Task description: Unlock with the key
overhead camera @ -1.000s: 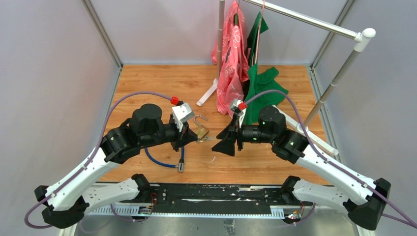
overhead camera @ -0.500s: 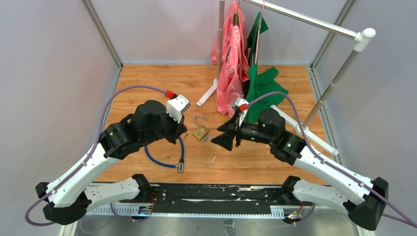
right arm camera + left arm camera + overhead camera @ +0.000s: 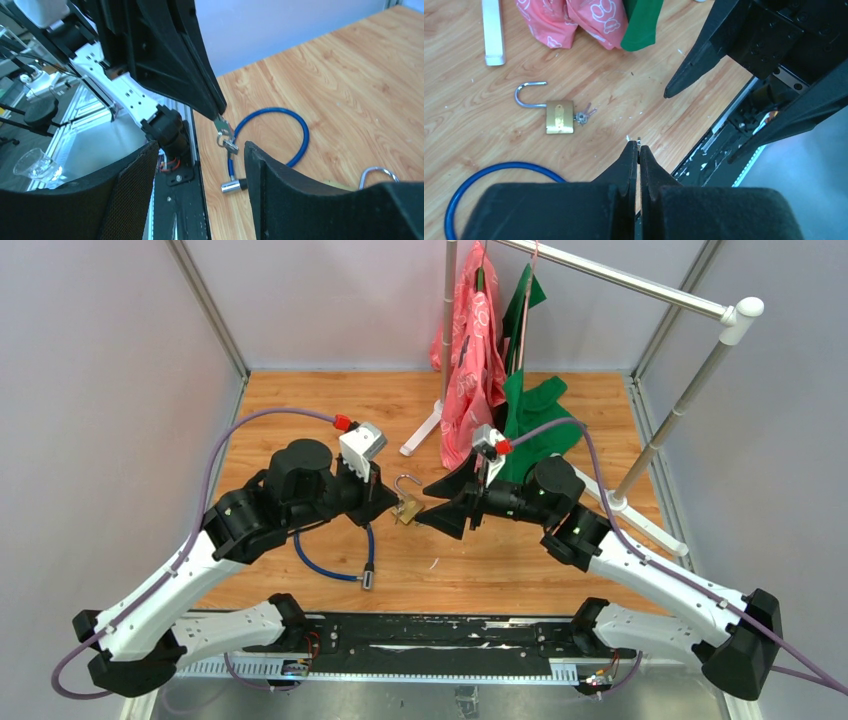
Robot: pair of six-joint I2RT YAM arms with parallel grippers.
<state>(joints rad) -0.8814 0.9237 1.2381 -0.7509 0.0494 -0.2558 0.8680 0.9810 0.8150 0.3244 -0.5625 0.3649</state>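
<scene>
Surface: a wood-grain table [image 3: 320, 400] with a black mounting rail [image 3: 420, 632] along its near edge.
Room: plain grey walls [image 3: 100, 390] on three sides. A metal clothes rack [image 3: 620, 280] stands at the far right, with a pink garment [image 3: 470, 370] and a green garment [image 3: 530, 415] hanging from it.
Loose item: a blue cable [image 3: 325, 568] lies looped on the wood, near and to the left of centre.
Padlock: the brass padlock [image 3: 560, 117] lies flat at mid-table between the two grippers, with its shackle swung open. Small keys [image 3: 584, 116] touch its bottom end; I cannot tell whether one is in the keyhole.
Left arm: it rises from the near-left base, bends at the elbow and points inward, ending just left of the padlock.
Left gripper [image 3: 638, 150]: its fingers are pressed together on a key [image 3: 223, 126], and a ring dangles below the tips.
Right arm: it mirrors the left from the near-right base, with the wrist aimed at the padlock.
Right gripper [image 3: 200, 146]: its fingers are spread wide, nothing is between them, and it faces the left gripper's tip.
</scene>
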